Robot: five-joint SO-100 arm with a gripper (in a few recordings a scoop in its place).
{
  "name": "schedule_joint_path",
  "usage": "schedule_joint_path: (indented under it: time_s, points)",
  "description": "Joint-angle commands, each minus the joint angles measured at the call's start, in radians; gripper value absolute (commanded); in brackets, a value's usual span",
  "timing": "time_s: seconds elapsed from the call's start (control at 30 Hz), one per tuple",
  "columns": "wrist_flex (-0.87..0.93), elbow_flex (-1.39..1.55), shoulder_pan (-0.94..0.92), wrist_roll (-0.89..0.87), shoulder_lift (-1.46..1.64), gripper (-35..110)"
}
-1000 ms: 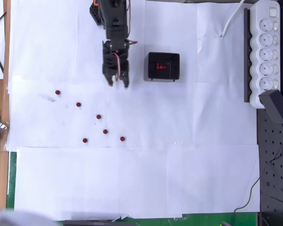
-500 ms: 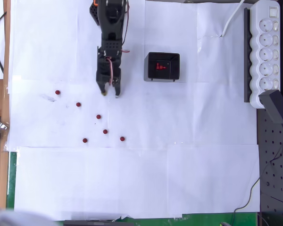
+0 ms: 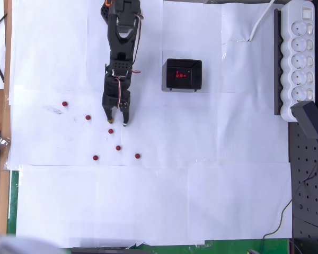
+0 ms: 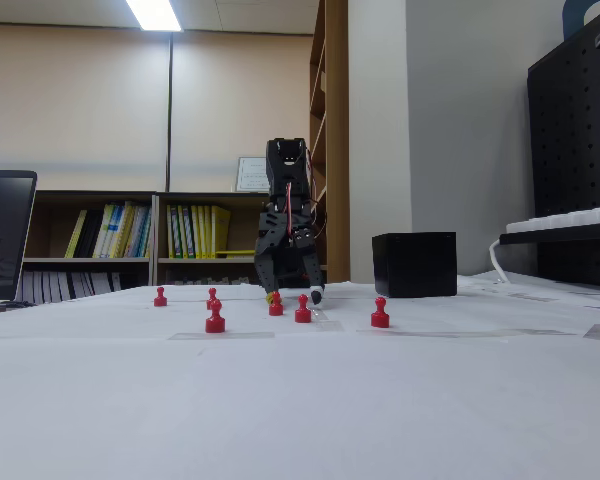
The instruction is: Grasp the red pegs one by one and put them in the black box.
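A white power strip [image 3: 301, 55] lies beside white paper sheets [image 3: 201, 174].

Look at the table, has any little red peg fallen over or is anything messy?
Nothing stands out. In the fixed view the red pegs all stand upright on the white paper, none tipped. The black box sits square, with some red pieces already inside. The gripper hovers just above one peg, jaws open.

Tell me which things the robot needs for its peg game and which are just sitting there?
For the job:
- six red pegs on the paper, one just below the open gripper
- black box, red pieces already inside

Just lying about:
- white power strip
- black adapter
- bookshelf
- laptop screen
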State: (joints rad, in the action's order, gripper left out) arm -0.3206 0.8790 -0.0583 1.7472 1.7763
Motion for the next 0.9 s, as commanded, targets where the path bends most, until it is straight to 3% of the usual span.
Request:
schedule_joint_path:
  time_s: [0.0, 0.27, 0.87]
  points:
    - [-0.037, 0.038, -0.017, 0.002, 0.035, 17]
    - [-0.044, 0.110, -0.048, -0.017, 0.094, 17]
    - [-0.049, 0.164, -0.075, -0.239, 0.143, 17]
